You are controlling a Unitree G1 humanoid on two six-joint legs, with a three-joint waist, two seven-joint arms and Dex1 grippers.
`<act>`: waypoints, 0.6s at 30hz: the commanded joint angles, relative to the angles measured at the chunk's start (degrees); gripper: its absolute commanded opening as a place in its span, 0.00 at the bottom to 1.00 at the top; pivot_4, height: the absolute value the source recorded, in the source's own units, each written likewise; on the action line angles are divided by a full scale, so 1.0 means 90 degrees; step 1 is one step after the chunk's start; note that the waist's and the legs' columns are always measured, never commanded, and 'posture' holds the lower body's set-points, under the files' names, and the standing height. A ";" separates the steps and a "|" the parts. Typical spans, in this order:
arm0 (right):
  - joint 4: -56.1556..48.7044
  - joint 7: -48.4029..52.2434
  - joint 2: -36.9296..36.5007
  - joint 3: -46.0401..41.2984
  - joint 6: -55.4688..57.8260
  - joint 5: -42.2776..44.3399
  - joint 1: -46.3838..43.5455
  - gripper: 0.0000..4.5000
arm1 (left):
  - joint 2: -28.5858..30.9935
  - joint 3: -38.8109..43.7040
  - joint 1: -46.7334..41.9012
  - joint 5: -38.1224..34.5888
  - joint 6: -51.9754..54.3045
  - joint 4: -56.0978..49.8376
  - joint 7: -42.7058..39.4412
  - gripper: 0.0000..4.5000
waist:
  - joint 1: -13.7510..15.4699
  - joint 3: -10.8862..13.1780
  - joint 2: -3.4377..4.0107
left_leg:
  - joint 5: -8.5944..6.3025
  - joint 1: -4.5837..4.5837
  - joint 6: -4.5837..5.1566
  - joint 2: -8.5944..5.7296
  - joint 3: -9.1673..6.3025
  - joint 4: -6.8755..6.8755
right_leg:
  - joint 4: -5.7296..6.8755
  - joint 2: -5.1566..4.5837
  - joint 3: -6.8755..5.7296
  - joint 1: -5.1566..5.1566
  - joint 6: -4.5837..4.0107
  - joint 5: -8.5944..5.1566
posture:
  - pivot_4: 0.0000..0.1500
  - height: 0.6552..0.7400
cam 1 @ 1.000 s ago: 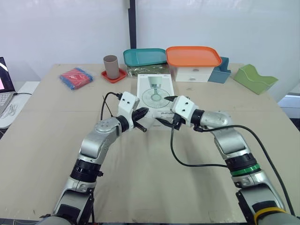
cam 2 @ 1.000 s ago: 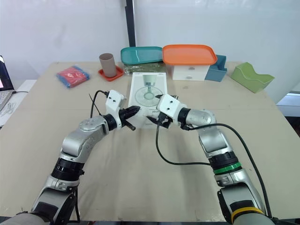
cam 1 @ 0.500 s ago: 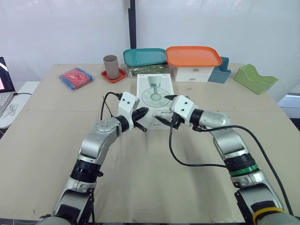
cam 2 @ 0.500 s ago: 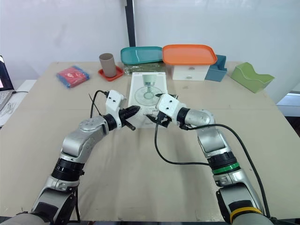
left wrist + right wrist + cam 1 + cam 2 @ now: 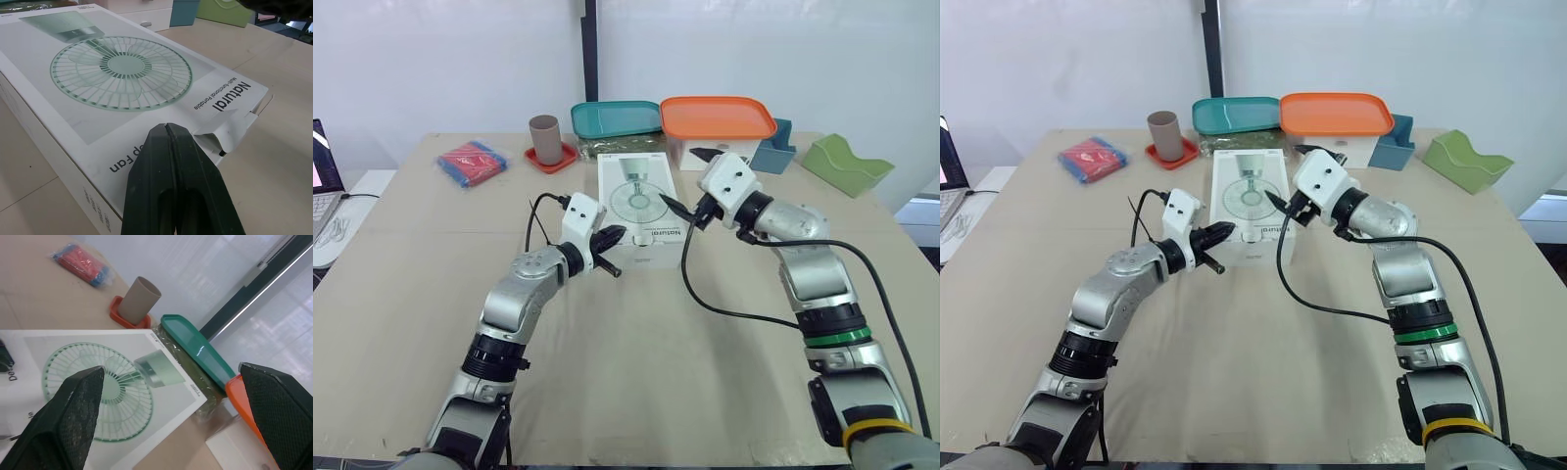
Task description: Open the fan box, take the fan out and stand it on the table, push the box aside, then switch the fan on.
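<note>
Although the end flap (image 5: 230, 128) beside the clenched left claw (image 5: 613, 236) stands ajar, the fan box (image 5: 641, 201) below the released right claw (image 5: 688, 180) is apparently not yet emptied.

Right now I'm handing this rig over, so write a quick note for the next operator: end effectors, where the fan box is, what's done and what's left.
Left end effector: shut on nothing, tips at the near end of the white cardboard fan box with a green fan printed on top, close to its flap.
Right end effector: open wide, empty, raised over the box's right side.
Box: lies flat on the beige table, near-end flap pulled partly out at one corner.
Done: flap started.
Left: finish opening, take the fan out and stand it up, push the box aside, switch it on.
</note>
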 commanded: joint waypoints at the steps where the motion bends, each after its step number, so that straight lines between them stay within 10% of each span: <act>1: -0.0649 0.0874 -0.0171 0.0077 0.0557 0.0650 0.0382 1.00 | -0.0018 0.0050 0.0061 -0.0011 0.0077 0.0139 0.0013 0.01 | 0.0000 0.0000 0.0000 | 0.0000 0.0000 0.0001 0.0000 -0.0001 0.0000 | -0.0001 0.0000 0.0000 0.0001 0.0000 0.0000 | 1.00 1.00; 18: -0.1836 0.2521 -0.0973 0.0796 0.1722 0.1030 0.1582 1.00 | -0.0073 0.0326 -0.0091 -0.0223 0.0169 0.0280 0.0073 0.01 | 0.0002 -0.0001 -0.0001 | -0.0001 0.0000 0.0001 0.0000 -0.0002 0.0003 | -0.0002 0.0000 -0.0001 0.0004 0.0003 -0.0001 | 1.00 1.00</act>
